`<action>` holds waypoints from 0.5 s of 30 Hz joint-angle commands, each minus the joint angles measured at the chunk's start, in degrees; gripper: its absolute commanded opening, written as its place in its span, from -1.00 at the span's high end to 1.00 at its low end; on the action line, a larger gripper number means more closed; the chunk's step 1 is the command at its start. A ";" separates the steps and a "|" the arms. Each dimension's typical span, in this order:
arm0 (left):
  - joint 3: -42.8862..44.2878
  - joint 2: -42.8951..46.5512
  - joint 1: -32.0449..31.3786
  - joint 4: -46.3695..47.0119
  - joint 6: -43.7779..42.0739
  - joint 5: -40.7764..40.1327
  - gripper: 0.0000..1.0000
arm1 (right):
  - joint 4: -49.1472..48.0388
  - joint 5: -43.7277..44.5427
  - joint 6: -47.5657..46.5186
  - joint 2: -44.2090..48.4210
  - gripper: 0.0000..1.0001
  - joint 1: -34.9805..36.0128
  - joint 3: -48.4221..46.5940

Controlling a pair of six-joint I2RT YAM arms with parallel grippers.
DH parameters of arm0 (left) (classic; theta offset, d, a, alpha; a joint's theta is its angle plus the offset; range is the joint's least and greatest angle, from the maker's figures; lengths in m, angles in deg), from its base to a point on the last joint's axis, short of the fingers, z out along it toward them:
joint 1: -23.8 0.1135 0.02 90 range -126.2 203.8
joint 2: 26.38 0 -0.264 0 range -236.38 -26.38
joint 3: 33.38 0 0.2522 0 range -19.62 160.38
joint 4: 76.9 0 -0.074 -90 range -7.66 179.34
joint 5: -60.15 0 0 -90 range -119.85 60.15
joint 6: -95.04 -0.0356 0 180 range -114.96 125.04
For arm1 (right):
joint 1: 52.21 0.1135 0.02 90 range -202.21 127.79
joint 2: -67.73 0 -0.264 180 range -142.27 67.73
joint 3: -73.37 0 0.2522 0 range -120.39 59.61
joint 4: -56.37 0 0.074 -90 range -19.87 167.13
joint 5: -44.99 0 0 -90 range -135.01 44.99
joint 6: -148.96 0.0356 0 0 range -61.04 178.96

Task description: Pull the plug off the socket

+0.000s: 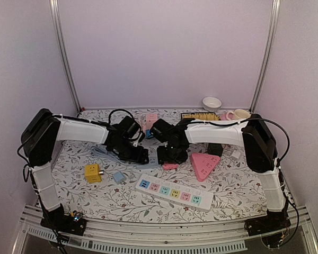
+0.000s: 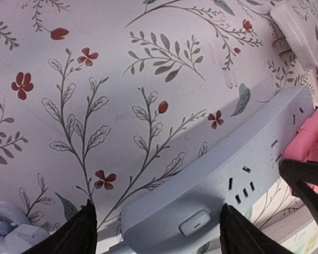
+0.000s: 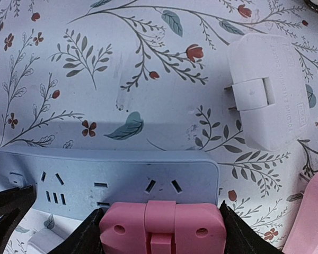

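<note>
At mid worktop (image 1: 122, 198) I see the pink plug (image 3: 162, 222) sitting against the near long edge of the blue-grey power strip (image 3: 106, 177), over the sockets at its end. I can't tell from any view whether its pins are seated. My right end effector (image 3: 162, 239) is clamped on the plug, one finger pressed to each side. The strip lies flat on the floral cloth, with its switch end towards the left arm.

My left end effector (image 2: 159, 235) straddles that switch end with its jaws spread. Cloth shows between one finger (image 2: 74, 233) and the strip's corner, so it isn't gripping.

In the right wrist view, a white adapter (image 3: 267, 98) lies on its side just beyond the strip, apart from it, prongs pointing left.

Further out in the top view:
- A long white strip with coloured sockets (image 1: 175, 193) lies near the front edge.
- A yellow cube (image 1: 93, 173) sits left of it.
- A pink triangular piece (image 1: 204, 164) sits right of the arms.
- A white bowl (image 1: 212, 102) is at the back.
</note>
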 commanded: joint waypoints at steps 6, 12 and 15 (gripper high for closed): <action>-0.09 -3.09 -0.78 -3.45 0.13 -6.13 -0.59 | -9.11 -3.77 -1.33 5.90 0.23 0.73 1.92; -0.15 -3.33 -0.79 -4.18 0.73 -7.07 -0.58 | -12.95 -3.99 -1.90 8.55 0.24 0.73 4.75; -0.24 -3.33 -0.88 -4.25 0.92 -7.23 -0.58 | -14.10 -3.80 -2.15 9.64 0.25 0.79 6.01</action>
